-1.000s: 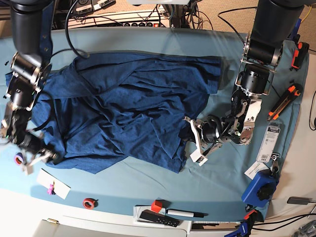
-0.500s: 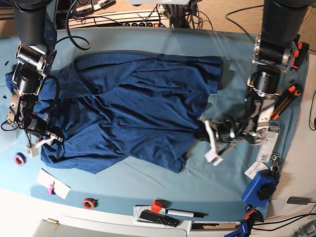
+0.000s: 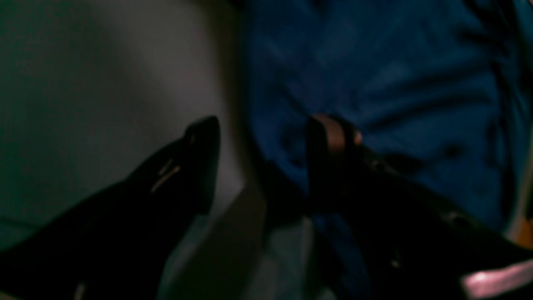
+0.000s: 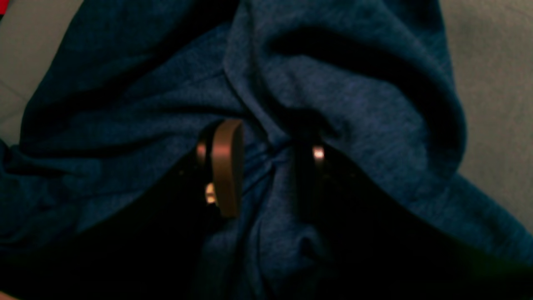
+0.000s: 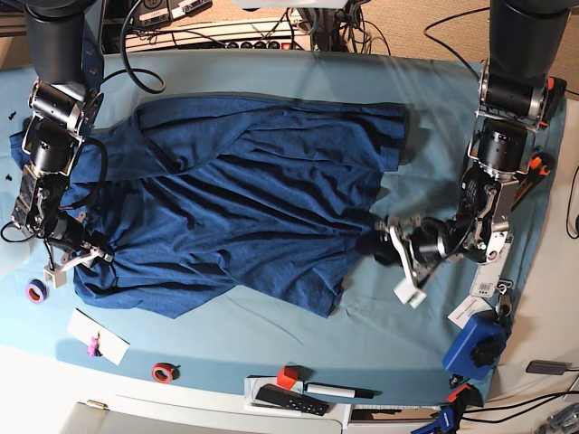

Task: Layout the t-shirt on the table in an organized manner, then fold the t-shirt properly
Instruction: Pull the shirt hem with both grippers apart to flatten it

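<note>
The dark navy t-shirt (image 5: 235, 199) lies spread and stretched sideways across the teal table (image 5: 271, 330), still creased. My left gripper (image 5: 380, 246) is at the shirt's right lower corner, opening to let go of the hem there. In the left wrist view the blurred fingers (image 3: 200, 141) straddle the shirt's edge (image 3: 395, 83) beside the bare table (image 3: 104, 83). My right gripper (image 5: 86, 256) is at the shirt's left edge. In the right wrist view it (image 4: 266, 162) pinches a bunched fold of the shirt (image 4: 333, 83).
Along the front edge lie a purple tape roll (image 5: 34, 291), a white card (image 5: 99, 337), a red tape roll (image 5: 163, 371), a red cube (image 5: 288, 377) and a black remote (image 5: 289, 400). A blue clamp (image 5: 477, 348) and an orange cutter (image 5: 520, 185) sit on the right.
My left gripper has pulled the shirt's right corner further right, and the shirt is stretched flatter. My right gripper has moved down slightly, holding the left edge.
</note>
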